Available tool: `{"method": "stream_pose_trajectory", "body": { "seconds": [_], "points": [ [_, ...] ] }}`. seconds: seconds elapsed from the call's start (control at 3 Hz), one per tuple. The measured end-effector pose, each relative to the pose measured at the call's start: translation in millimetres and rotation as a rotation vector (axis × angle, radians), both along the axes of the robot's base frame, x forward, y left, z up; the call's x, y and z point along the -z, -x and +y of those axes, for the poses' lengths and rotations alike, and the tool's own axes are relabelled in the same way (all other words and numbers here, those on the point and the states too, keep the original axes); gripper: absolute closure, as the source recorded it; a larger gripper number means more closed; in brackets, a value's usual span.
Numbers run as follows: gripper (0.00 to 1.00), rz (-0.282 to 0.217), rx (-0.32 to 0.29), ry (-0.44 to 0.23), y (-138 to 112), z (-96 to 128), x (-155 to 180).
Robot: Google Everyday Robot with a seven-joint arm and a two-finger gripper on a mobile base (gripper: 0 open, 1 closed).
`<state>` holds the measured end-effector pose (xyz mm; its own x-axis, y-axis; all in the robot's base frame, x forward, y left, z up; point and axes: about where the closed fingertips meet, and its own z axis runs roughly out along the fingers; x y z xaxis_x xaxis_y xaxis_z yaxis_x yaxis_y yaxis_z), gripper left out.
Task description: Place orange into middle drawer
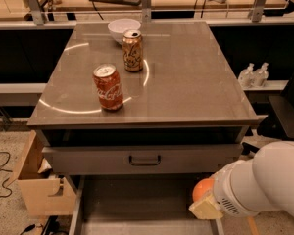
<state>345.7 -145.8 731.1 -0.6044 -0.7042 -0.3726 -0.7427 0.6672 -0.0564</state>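
Observation:
The orange (203, 188) is a round orange fruit at the lower right, half hidden behind my white arm. My gripper (206, 207) is at the right side of the open middle drawer (137, 204), with a tan pad below the orange; it holds the orange high above the drawer's grey floor near its right wall. The drawer is pulled out below the shut drawer front with the dark loop handle (144, 159).
A red cola can (108, 87), an orange-brown soda can (133, 51) and a white bowl (123, 29) stand on the cabinet top. A cardboard box (39, 187) sits on the floor at left. Bottles (254, 75) stand at right.

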Motion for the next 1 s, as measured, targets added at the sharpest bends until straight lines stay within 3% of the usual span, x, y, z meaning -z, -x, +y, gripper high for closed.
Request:
{"method": "stream_pose_trajectory", "body": {
  "seconds": [0.67,1.0],
  "points": [
    [1.0,0.046,-0.095,0.032,-30.1,64.6,91.3],
    [1.0,0.057,-0.109,0.003,-46.4,99.2,134.1]
  ]
}}
